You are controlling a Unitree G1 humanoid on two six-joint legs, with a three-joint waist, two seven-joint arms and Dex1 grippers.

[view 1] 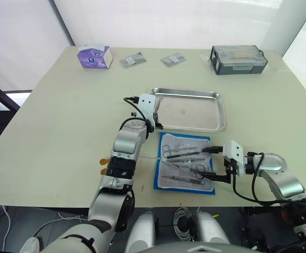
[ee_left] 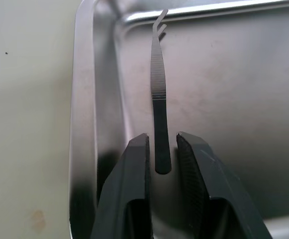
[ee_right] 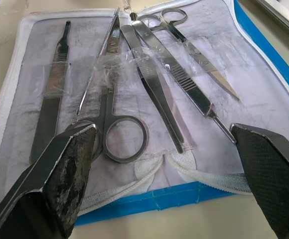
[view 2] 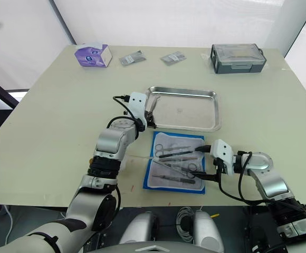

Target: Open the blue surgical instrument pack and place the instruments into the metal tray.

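- Currently the pack (view 1: 185, 163) is laid open near the table's (view 1: 53, 132) front edge, just in front of the tray (view 1: 216, 113), its whitish inner layer facing up.
- Several instruments (ee_right: 149, 79) are seen on that layer: two pairs of ring-handled scissors, forceps and a flat-handled tool at one side.
- The left gripper (ee_left: 159, 149) is held over the tray's front-left corner, and a slim ridged tool (ee_left: 157, 89) is seen between its narrowly spaced fingers (ee_left: 134, 169); whether it is truly pinched cannot be told.
- That tool's forked tip is pointed toward the tray's rim.
- The right gripper (ee_right: 164, 144) is placed at the pack's right edge with its fingers (ee_right: 72, 149) spread wide, nothing between them; the instruments lie just beyond the tips.
- Along the table's far edge a purple box (view 1: 95, 56), two grey sachets (view 1: 132, 60) and a grey lidded box (view 1: 237, 58) are set, well apart from the tray.
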